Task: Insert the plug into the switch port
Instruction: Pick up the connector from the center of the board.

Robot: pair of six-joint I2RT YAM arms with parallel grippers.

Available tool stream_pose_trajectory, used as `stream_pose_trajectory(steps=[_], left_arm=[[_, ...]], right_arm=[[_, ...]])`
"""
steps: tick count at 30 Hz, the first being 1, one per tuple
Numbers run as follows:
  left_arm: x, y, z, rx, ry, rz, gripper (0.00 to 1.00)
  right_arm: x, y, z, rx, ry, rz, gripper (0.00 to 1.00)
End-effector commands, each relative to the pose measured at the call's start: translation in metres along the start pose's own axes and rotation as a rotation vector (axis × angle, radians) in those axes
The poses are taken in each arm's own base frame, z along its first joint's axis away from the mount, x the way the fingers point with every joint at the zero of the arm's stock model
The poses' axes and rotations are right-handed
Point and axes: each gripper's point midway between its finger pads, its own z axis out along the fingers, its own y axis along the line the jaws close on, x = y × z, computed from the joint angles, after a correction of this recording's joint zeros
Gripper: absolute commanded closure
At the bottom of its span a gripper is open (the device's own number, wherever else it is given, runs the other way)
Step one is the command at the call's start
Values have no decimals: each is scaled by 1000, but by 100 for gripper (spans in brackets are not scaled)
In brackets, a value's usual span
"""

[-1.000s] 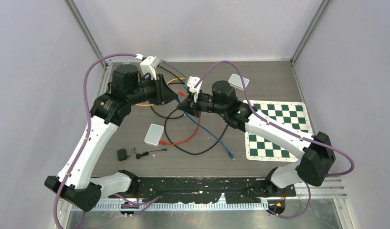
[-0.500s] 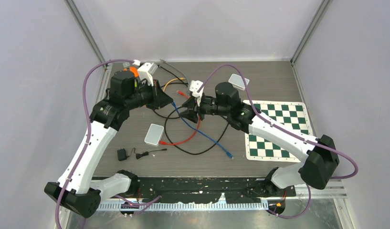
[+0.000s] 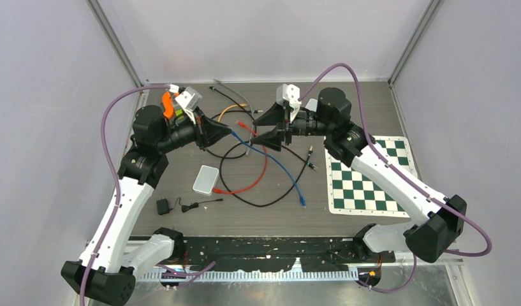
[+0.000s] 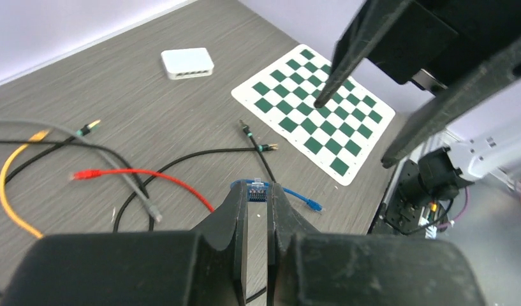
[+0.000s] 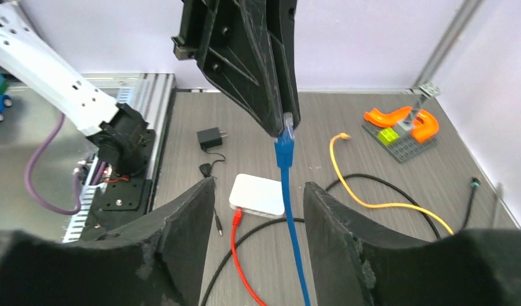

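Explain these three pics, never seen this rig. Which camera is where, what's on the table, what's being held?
Two white robot arms are bolted at the table's near edge, each ending in a black two-finger hand. The wide picture looks down from above and behind them. The other two come from a camera on each wrist, so each shows its own fingers up close.

The left hand is shut on the blue plug at the end of the blue cable, held up off the table. The right hand faces it, open and empty.

On the table lie a white switch, a second switch farther back, a red cable, a yellow cable, black cables, a small black adapter and a checkered mat.
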Motion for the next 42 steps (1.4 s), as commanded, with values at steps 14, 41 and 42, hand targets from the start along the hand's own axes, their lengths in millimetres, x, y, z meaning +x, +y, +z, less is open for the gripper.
stream_pose_trajectory(steps=[14, 41, 42], left_arm=[[-17, -41, 0, 293, -68, 166, 100], [-20, -6, -2, 128, -79, 62, 62], [-20, 2, -3, 89, -82, 39, 47]], right_arm=[[-10, 9, 24, -206, -85, 84, 39], [7, -16, 24, -57, -114, 18, 95], [18, -22, 22, -21, -66, 7, 95]])
